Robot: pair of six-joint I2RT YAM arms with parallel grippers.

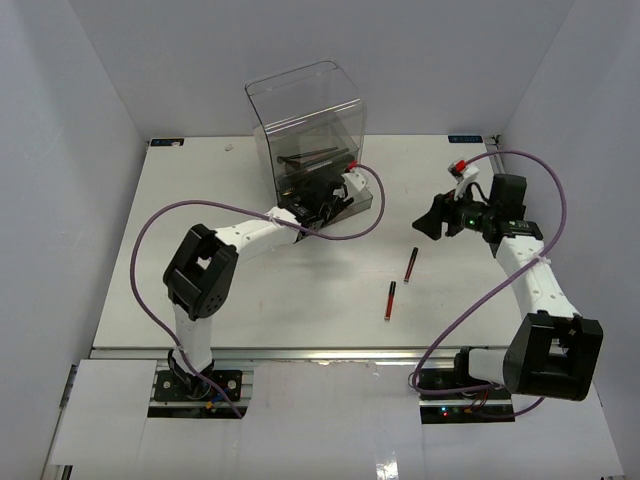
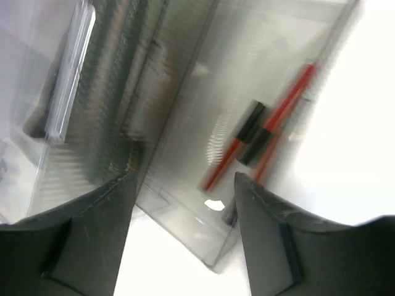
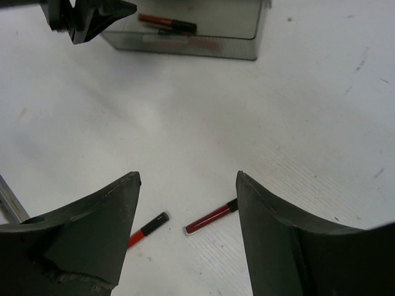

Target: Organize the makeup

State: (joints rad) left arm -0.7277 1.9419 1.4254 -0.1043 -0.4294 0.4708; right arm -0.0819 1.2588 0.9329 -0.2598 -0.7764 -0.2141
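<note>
**Two tubes (image 3: 212,217) loose on the table (image 1: 250,300)**

They lie close together, with more in the drawer (image 2: 247,55). Probably light, stiff, slick and prone to roll, so I'd pinch mid-body. The right claw (image 3: 188,179) hovers above them, wide open and empty. The left claw (image 2: 185,179) is at the drawer, also open and empty.

Two tubes (image 1: 411,264) lie on table (image 1: 250,300), right of drawer box (image 1: 305,110).

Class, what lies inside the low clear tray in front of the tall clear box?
Three red-and-black tubes lie in the tray. The left hand covers part of it, so anything there is hidden.
</note>
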